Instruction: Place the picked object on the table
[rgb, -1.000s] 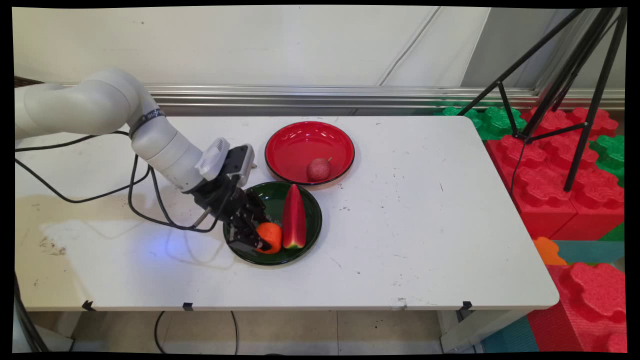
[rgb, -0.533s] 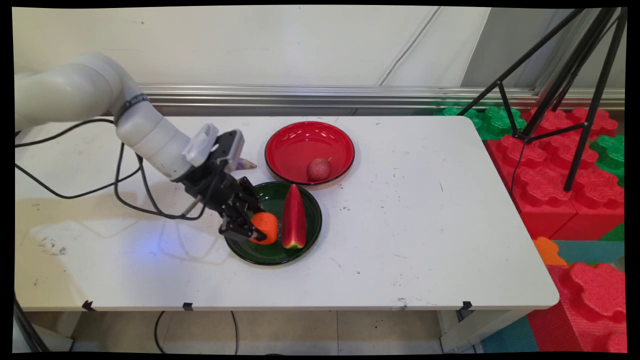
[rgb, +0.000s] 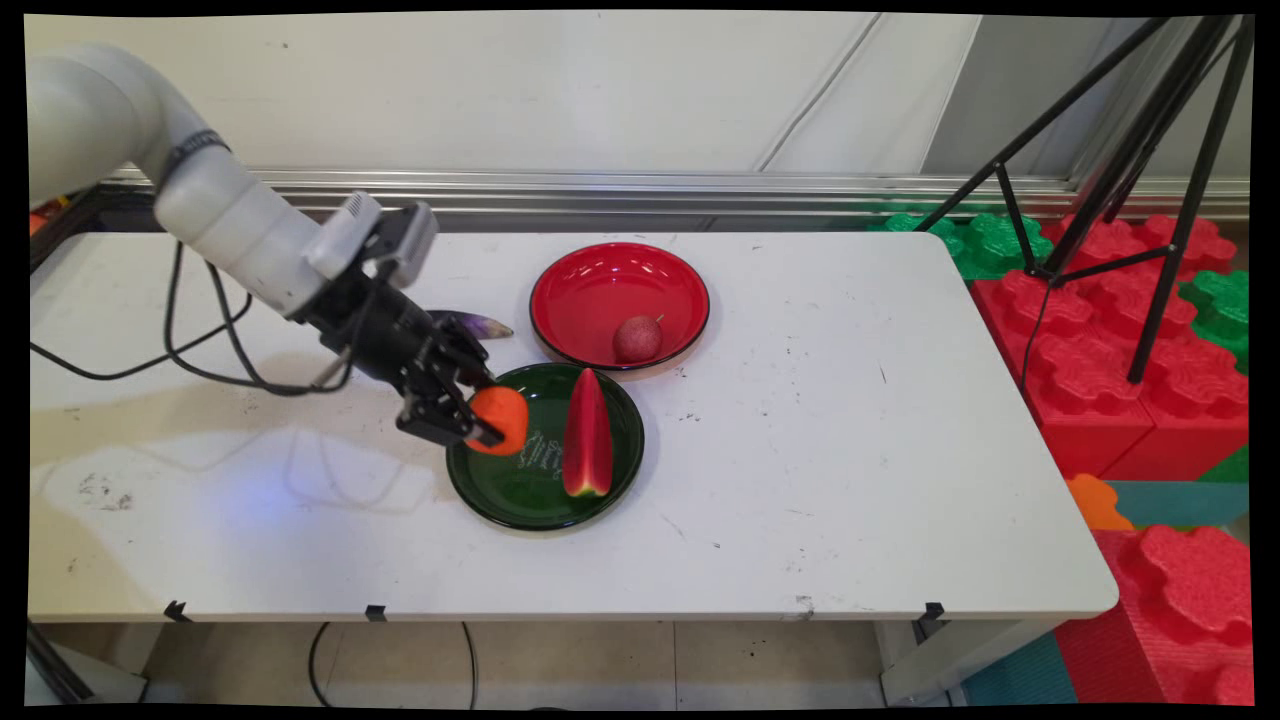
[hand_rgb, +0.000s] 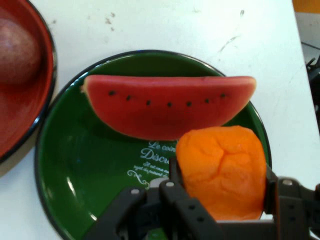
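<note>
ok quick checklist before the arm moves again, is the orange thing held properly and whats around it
1. Grip: the hand is shut on the orange fruit, a finger on each side of it. ok
2. Lift: in the main view the orange fruit appears clear of the green plate, above its left rim. ok
3. Watermelon slice: lies in the green plate beside the fruit, apart from it. ok
4. Red plate: holds a small reddish round fruit, well away from the hand. ok
5. Purple object on the table behind the hand: partly hidden, so its gap to the arm cannot be judged. cannot tell
6. Cables: hanging slack above the table. ok
</note>
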